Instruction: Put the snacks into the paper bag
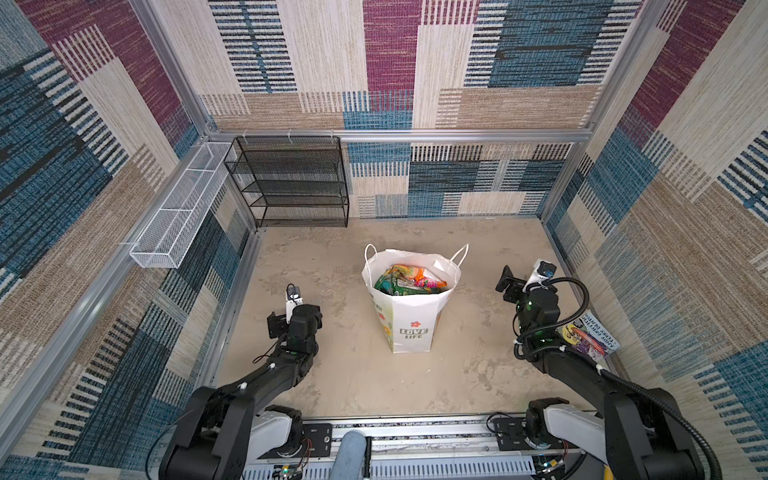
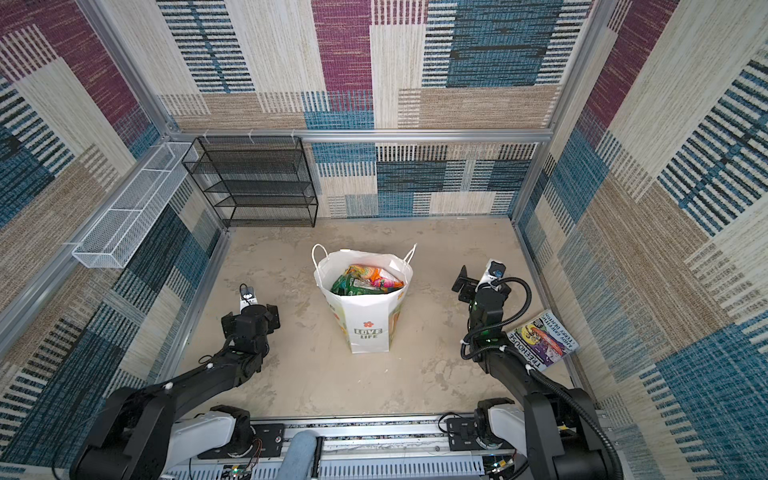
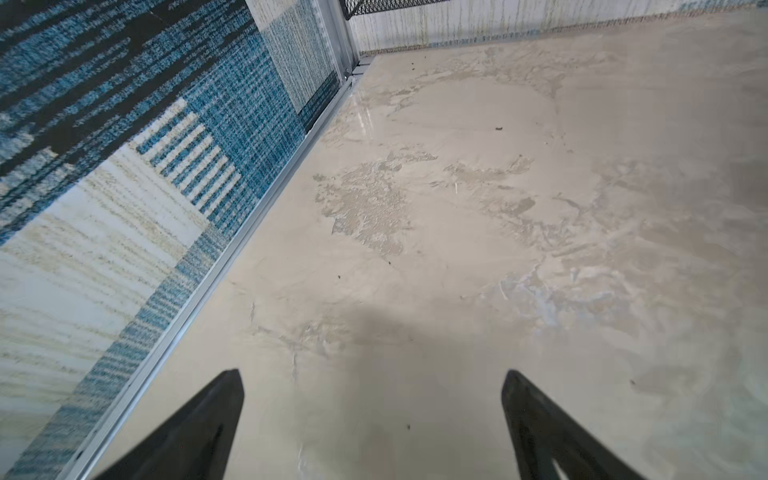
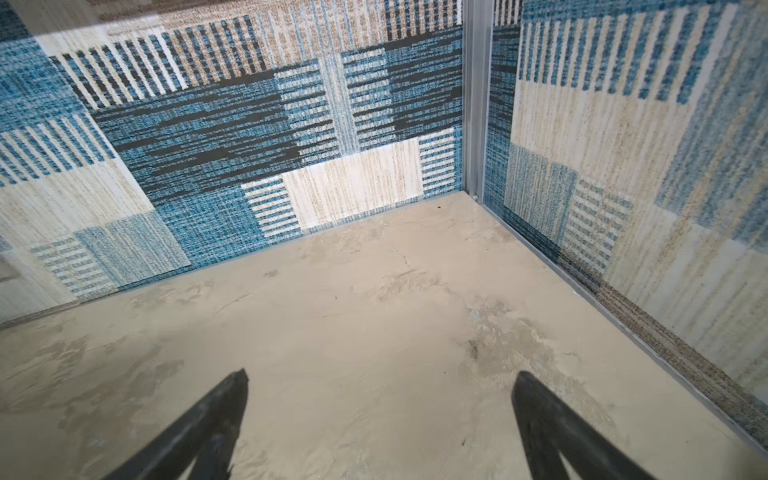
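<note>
1. Biggest risk: tipping the paper bag. It stands upright and unsupported mid-counter, tall and light. A sweep by either arm would likely knock it over and spill the load.
2. Lesser risk: the snacks sit heaped close to the rim, with orange, green and pink packets showing. We judge a jolt could slide the top one out.
3. Minor risk: the magazine lies partly under the right arm, by the wall. It could get dragged, or be mistaken for a snack.
4. Left tool: spread wide, nothing between its fingers, over bare counter near the left wall. Right tool: likewise wide and empty, well apart from the bag.
5. Largest container: black mesh rack at the back; shelves look empty.
6. White wire basket on the left wall; looks empty.
7. Paper bag: holds every snack we can see, none loose on the counter. Task looks done.
</note>
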You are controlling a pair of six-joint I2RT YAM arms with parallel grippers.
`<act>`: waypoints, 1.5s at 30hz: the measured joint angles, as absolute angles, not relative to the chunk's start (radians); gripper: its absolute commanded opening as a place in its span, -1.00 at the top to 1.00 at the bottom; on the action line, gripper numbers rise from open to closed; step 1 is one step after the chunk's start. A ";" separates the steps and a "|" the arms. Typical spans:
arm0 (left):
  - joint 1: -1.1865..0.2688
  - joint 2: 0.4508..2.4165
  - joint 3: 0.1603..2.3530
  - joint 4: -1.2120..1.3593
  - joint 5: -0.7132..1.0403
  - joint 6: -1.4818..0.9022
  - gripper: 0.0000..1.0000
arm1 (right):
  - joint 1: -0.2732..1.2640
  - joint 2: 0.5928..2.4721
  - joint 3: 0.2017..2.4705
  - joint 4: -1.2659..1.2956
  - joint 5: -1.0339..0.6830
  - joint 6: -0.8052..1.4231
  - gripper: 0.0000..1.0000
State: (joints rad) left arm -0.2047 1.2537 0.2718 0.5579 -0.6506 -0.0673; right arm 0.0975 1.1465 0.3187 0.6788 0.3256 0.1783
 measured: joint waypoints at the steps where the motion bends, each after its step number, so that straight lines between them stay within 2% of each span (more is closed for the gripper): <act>1: -0.192 1.307 0.266 0.643 -0.637 -0.040 -0.99 | 0.097 1.163 0.302 0.709 0.333 0.175 -0.99; 6: -0.133 1.470 0.274 0.890 -0.508 0.008 -0.99 | 0.079 1.212 0.259 0.815 0.347 0.152 -0.99; 11: -0.059 1.515 0.337 0.937 -0.376 0.005 -0.98 | 0.076 1.266 0.223 0.938 0.371 0.109 -0.99; 13: -0.024 1.527 0.379 0.866 -0.329 -0.004 -0.99 | 0.075 1.316 0.224 0.969 0.374 0.099 -0.99; 20: -0.002 1.532 0.396 0.852 -0.253 -0.027 -0.98 | 0.072 1.397 0.242 1.028 0.348 0.049 -0.99; 24: 0.000 1.533 0.396 0.849 -0.247 -0.030 -0.99 | 0.070 1.482 0.245 1.102 0.303 0.017 -0.99; 30: 0.000 1.537 0.398 0.848 -0.229 -0.031 -0.99 | 0.042 1.507 0.290 1.102 0.224 0.001 -0.99; 37: 0.000 1.537 0.398 0.848 -0.230 -0.031 -0.98 | -0.047 1.544 0.232 1.159 -0.038 -0.012 -0.99; 45: -0.002 1.537 0.398 0.848 -0.229 -0.030 -0.99 | -0.063 1.546 0.223 1.212 -0.150 -0.012 -0.99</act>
State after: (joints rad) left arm -0.0025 1.5368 0.3985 0.8482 -0.2295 -0.0303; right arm -0.0631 1.5455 0.2226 1.2118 -0.1501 -0.0116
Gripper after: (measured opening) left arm 0.994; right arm 0.996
